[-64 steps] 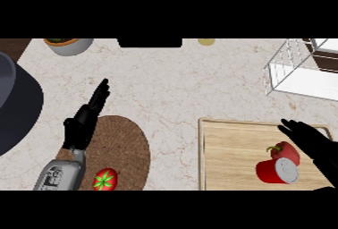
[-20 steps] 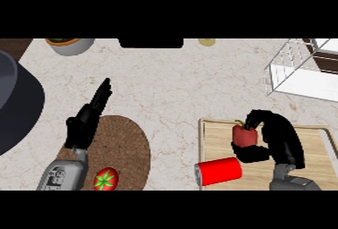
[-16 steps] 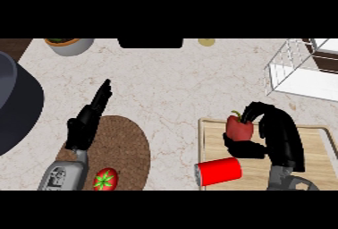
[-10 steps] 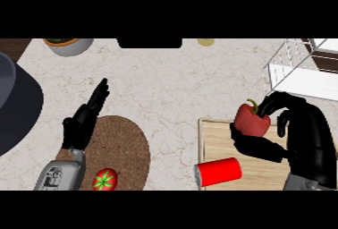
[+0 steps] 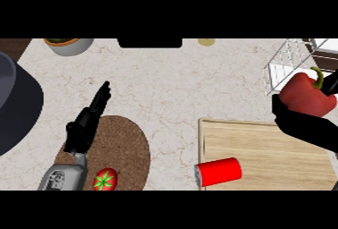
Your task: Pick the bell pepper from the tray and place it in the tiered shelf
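My right hand [image 5: 309,127] is shut on a red bell pepper [image 5: 303,95] with a green stem, held up at the right edge of the head view. The pepper hangs above the far right corner of the wooden tray [image 5: 264,147] and just in front of the white wire tiered shelf [image 5: 290,58]. Part of the pepper's underside is hidden by my fingers. My left hand [image 5: 86,123] rests open at the left, fingers pointing up, over a round woven mat [image 5: 122,147].
A red can [image 5: 218,171] lies on its side at the tray's near left corner. A tomato [image 5: 103,179] sits on the mat. A dark round pan [image 5: 16,107] fills the left edge. A bowl [image 5: 68,44] stands at the back left.
My right hand closed on the pepper and carried it up and to the right, off the tray toward the shelf. The red can now lies tipped at the tray's corner. Left hand unmoved.
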`<action>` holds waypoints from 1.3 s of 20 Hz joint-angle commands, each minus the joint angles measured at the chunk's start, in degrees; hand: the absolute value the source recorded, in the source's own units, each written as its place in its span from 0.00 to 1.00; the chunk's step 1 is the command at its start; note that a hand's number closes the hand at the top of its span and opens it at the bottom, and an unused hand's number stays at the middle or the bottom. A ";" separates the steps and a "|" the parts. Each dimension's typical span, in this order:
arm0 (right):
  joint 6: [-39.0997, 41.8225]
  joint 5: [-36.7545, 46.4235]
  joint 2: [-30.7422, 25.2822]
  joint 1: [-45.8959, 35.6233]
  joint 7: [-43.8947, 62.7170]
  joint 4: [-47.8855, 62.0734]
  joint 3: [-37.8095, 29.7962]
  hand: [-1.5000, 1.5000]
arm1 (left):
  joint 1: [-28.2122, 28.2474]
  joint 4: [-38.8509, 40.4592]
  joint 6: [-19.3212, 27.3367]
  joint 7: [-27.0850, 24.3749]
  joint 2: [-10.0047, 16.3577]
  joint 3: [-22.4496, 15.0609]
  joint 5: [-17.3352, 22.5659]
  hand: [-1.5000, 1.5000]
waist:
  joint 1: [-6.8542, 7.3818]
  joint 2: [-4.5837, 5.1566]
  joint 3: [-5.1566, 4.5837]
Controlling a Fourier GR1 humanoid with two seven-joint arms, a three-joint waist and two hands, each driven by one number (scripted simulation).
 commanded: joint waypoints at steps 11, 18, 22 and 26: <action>2.12 -2.04 -12.59 -17.33 -1.10 15.35 -14.35 1.00 | -0.75 2.20 -0.22 -2.12 -0.55 0.29 -0.47 0.50 | 0.23 0.09 0.02; -4.11 -2.68 -19.15 -20.33 -8.05 26.22 -18.94 1.00 | 2.90 -4.60 -1.53 0.82 0.50 -0.62 -0.27 0.50 | 0.78 0.07 0.04; -6.56 -2.67 -21.21 -18.66 -12.44 29.03 -17.75 1.00 | -1.65 0.31 -2.60 0.18 0.85 2.03 1.70 0.50 | 0.40 0.16 0.03; -11.41 0.86 -23.87 -22.21 -16.28 39.08 -16.54 1.00 | 1.37 -1.83 -1.62 -0.43 0.09 0.23 0.03 0.50 | 1.01 0.23 0.03</action>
